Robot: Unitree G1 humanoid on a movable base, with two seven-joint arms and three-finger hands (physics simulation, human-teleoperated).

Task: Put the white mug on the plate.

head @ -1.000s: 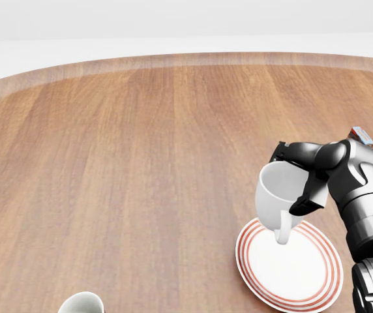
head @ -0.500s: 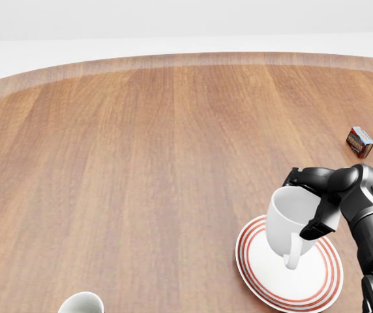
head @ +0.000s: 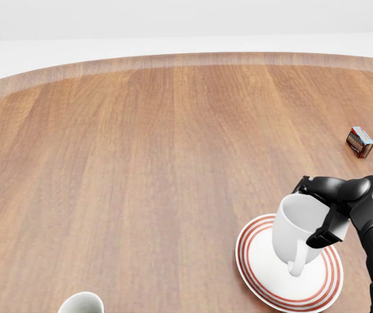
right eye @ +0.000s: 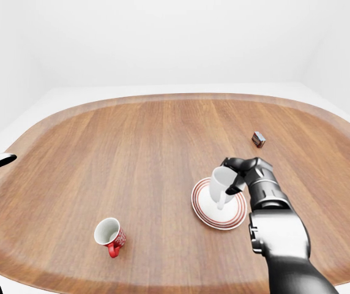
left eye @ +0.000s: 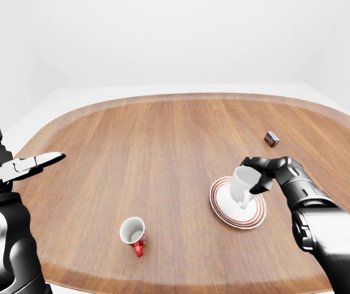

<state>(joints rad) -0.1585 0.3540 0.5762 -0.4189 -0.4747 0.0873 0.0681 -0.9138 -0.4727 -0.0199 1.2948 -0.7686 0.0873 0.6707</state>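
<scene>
At the far left of the left-eye view the left hand (left eye: 31, 164) reaches over the table's edge, fingers held out straight and spread, touching nothing. Lower left of centre on the wooden table (left eye: 163, 141) stands a white mug (left eye: 133, 234) with a red handle, upright, handle toward the bottom of the frame. At lower right of the head view sits the plate (head: 259, 279), white with red rings round its rim. Over it the white mug (head: 295, 233) is plain glossy white, tilted, mouth toward upper left, handle pointing down at the plate; whether it touches is unclear. The right hand (head: 330, 207) has its dark fingers clamped over the mug's rim and side. A small brown box (head: 360, 141) lies at the right edge, well apart.
</scene>
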